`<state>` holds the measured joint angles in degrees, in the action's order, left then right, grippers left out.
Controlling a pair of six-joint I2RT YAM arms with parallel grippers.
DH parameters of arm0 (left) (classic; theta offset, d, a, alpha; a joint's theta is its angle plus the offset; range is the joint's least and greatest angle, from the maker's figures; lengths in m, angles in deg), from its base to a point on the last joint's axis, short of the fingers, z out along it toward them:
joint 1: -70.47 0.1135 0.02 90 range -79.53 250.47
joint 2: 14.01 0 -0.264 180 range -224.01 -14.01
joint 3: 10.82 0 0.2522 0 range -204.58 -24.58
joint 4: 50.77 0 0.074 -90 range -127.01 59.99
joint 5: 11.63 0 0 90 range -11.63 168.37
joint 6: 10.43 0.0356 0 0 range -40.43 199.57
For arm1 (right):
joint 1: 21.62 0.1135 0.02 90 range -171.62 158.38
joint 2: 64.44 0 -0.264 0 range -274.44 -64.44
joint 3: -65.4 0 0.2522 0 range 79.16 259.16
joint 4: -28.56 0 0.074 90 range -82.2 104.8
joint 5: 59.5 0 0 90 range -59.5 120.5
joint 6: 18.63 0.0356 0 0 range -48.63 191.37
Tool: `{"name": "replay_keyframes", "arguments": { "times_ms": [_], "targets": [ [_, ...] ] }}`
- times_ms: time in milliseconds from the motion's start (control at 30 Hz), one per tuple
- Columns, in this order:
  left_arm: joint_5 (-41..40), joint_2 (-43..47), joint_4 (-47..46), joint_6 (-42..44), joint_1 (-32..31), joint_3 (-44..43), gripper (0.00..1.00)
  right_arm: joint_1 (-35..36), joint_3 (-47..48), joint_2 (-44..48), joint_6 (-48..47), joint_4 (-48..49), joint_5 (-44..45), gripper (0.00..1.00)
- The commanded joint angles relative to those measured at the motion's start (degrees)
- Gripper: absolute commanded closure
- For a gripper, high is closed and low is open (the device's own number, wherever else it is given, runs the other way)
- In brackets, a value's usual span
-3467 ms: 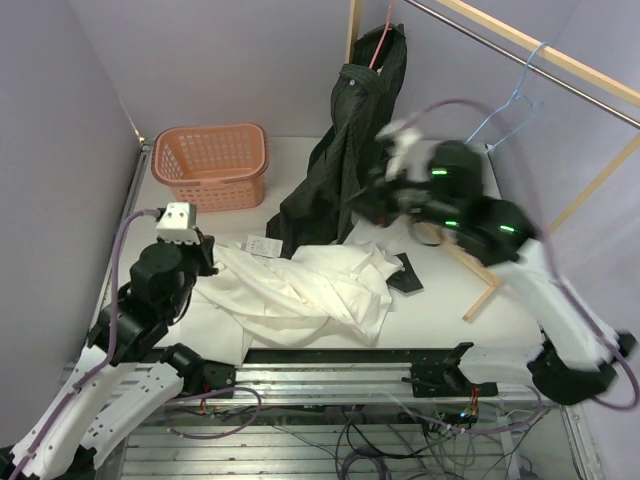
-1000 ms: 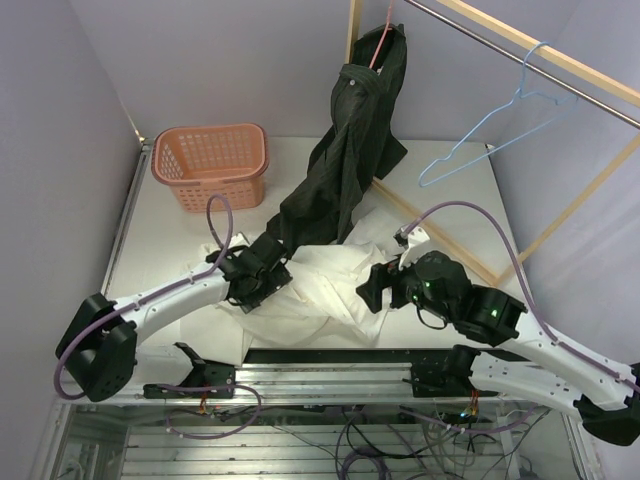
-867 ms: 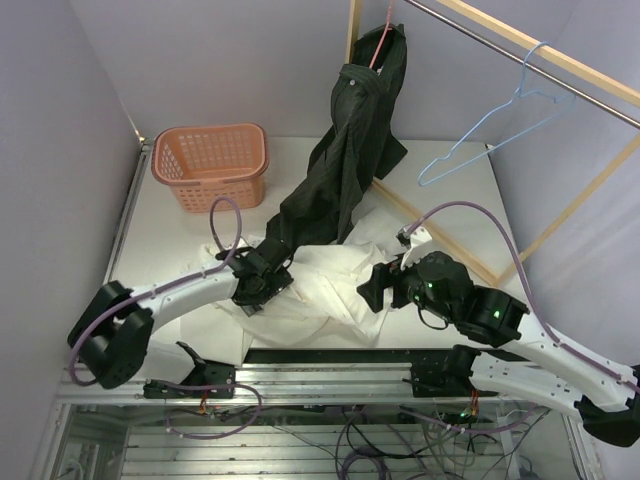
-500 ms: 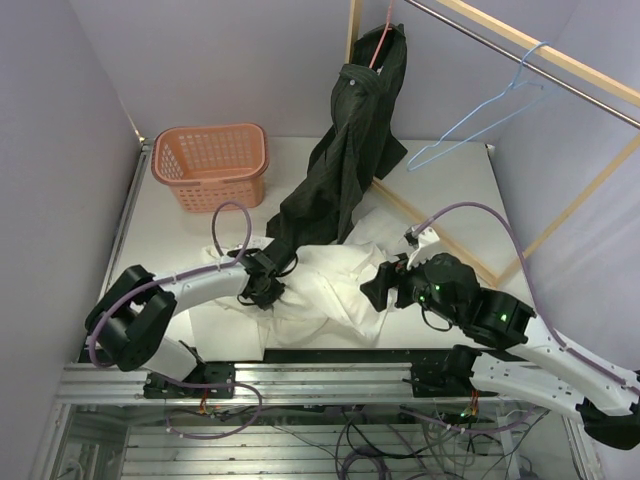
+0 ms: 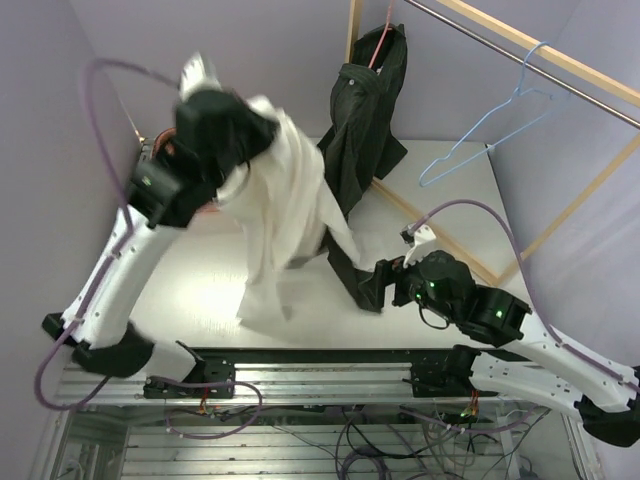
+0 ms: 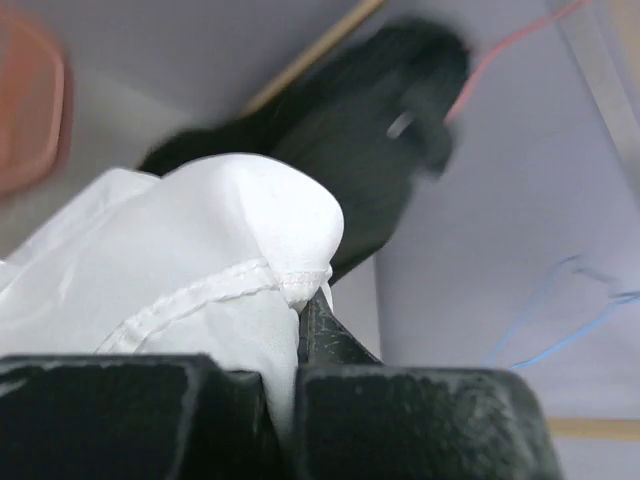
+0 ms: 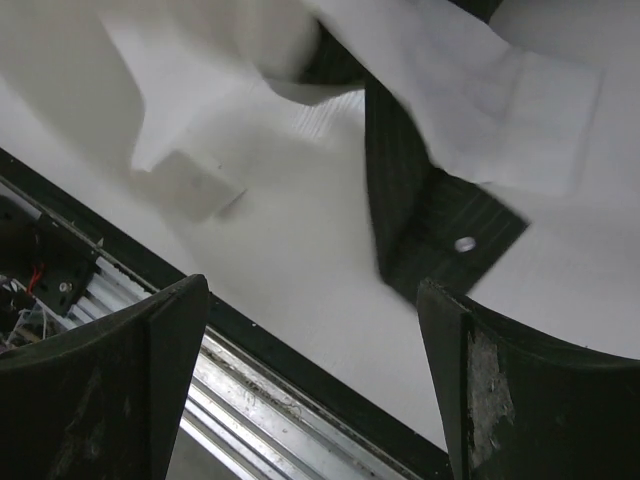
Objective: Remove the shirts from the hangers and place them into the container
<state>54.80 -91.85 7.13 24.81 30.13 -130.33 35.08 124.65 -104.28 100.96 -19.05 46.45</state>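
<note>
The white shirt (image 5: 285, 200) hangs above the table (image 5: 190, 290) on its left half, pinched in the closed left gripper (image 6: 298, 325); the right gripper (image 7: 312, 300) gapes empty. Swing it far-left over the salmon laundry basket (image 6: 25, 110), keeping the trailing hem above the rim.

This is a robotics lab test cell. Two white robot arms (image 5: 110, 290) are bolted to an aluminium rail (image 5: 330, 372) with loose cables (image 5: 385, 440) bundled beneath it, at the edge of a white table (image 5: 200, 290) boxed in by plain lavender walls (image 5: 50, 130). A makeshift wooden rack (image 5: 353, 30) with a metal rod (image 5: 500, 50) carries a light blue hanger (image 5: 466, 141).
</note>
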Motion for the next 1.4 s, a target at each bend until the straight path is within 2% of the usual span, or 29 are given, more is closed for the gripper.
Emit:
{"name": "replay_keyframes", "arguments": {
  "times_ms": [0,33,67,100,167,233,300,367,500,600,733,833,1067,1233,1367],
  "targets": [
    [2.87,-16.49,17.45,18.26,8.87,-36.53,0.93,0.07,2.7,-3.81,-1.33,3.17,-2.18,0.15],
    [6.42,-20.59,19.25,18.94,12.26,-44.59,0.93,0.07,3.12,-4.81,-1.69,2.98,-2.74,0.15],
    [10.85,-22.81,18.6,18.55,15.83,-48.72,0.93,0.12,3.53,-5.82,-1.99,2.85,-3.12,0.15],
    [14.64,-23.07,16.0,17.42,19.36,-48.54,0.93,0.09,3.74,-6.5,-2.35,2.74,-3.41,0.15],
    [22.44,-19.72,5.7,13.48,25.92,-37.16,0.93,0.13,3.81,-7.32,-3.18,2.94,-3.63,0.15],
    [26.27,-16.59,-4.59,9.03,30.95,-27.91,0.93,0.12,3.67,-7.68,-4.09,3.27,-3.47,0.15],
    [27.53,-16.58,-11.57,6.87,33.76,-25.37,0.93,0.14,3.47,-7.72,-4.87,3.74,-3.36,0.15],
    [31.16,-21.68,-14.8,5.02,36.27,-29.2,0.93,0.14,3.38,-8.03,-5.49,4.13,-3.42,0.14],
    [35.25,-33.85,-16.27,2.39,37.78,-43.95,0.93,0.08,2.57,-9.24,-6.37,5.05,-3.33,0.14],
    [36.23,-37.77,-22.43,-0.76,38.86,-43.85,0.93,-0.02,2.0,-10.49,-6.61,5.67,-3.21,0.14],
    [33.03,-39.82,-22.59,2.9,39.11,-40.69,0.93,-0.01,1.33,-11.5,-6.43,5.92,-3.08,0.14],
    [32.32,-38.1,-20.83,8.09,38.16,-30.79,0.93,0.0,1.08,-11.51,-6.64,5.57,-1.77,0.13],
    [14.01,-32.08,-10.3,29.99,31.42,-12.81,0.93,0.03,1.93,-10.83,-6.72,4.41,0.89,0.13],
    [4.18,-34.73,-4.79,37.54,29.29,-9.68,0.93,-0.03,2.05,-10.2,-5.07,4.21,0.87,0.13],
    [1.48,-38.09,-2.28,40.14,29.29,-7.39,0.93,0.0,1.62,-10.38,-3.97,3.95,0.47,0.13]
  ]
}}
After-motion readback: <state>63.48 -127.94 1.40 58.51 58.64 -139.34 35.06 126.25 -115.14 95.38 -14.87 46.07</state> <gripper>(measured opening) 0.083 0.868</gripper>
